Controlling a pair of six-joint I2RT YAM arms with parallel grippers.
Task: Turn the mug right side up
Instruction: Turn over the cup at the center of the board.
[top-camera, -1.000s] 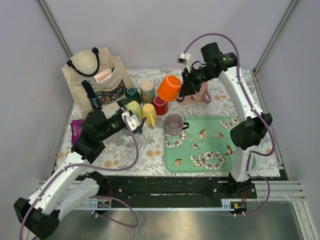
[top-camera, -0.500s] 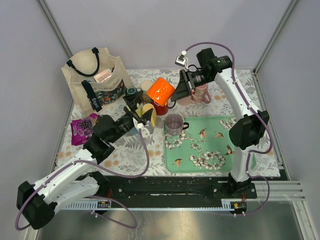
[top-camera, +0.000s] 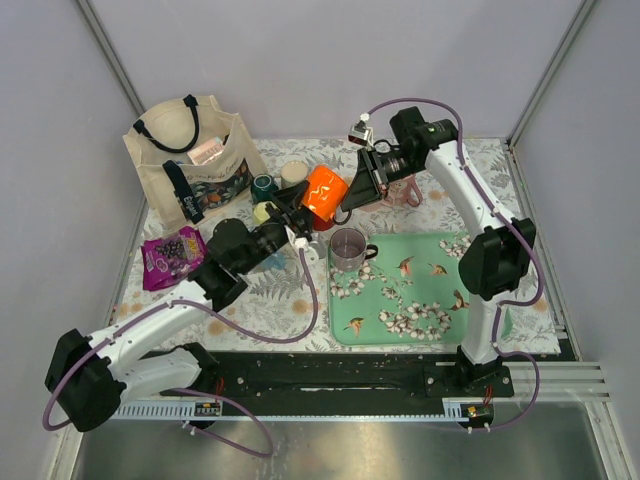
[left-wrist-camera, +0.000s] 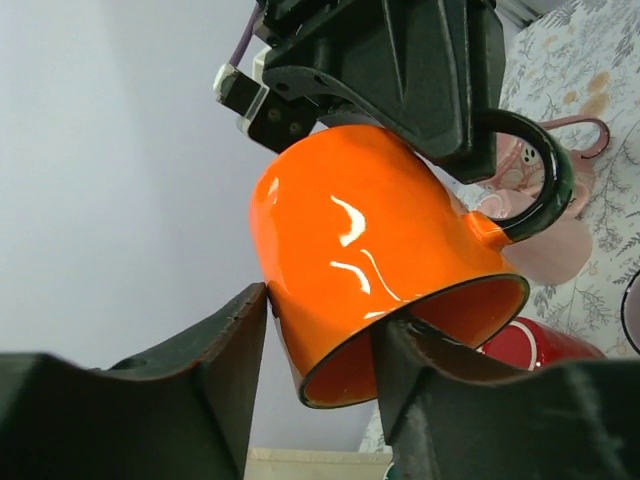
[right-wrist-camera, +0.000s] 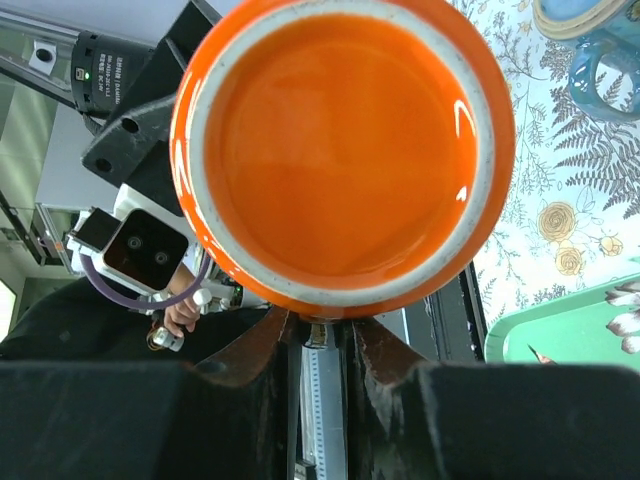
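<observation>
— Above the back of the table (top-camera: 250, 300), where is the orange mug (top-camera: 322, 190)?
— Aloft, mouth tilted downward, rim just over a red mug (left-wrist-camera: 530, 345).
— Who holds it?
— The right gripper (right-wrist-camera: 318, 330) is clamped on the handle (left-wrist-camera: 545, 170). The left gripper (left-wrist-camera: 325, 315) stands half parted at the rim; whether it pinches, I cannot tell.
— Room around it?
— Other mugs (top-camera: 264, 186) crowd beneath; the tray (top-camera: 335, 335) lies near, a glass mug (top-camera: 348, 247) at its corner.

The table (top-camera: 260, 300) wears a floral cloth. On it sit a tote bag (top-camera: 190, 160) at the far left, a purple packet (top-camera: 167, 255) nearer, and a green tray (top-camera: 420, 290) (bird-patterned) at the right. Along the back are mugs: dark green (top-camera: 264, 186), cream (top-camera: 294, 173), yellow (top-camera: 264, 212) and pink (top-camera: 400, 190).
</observation>
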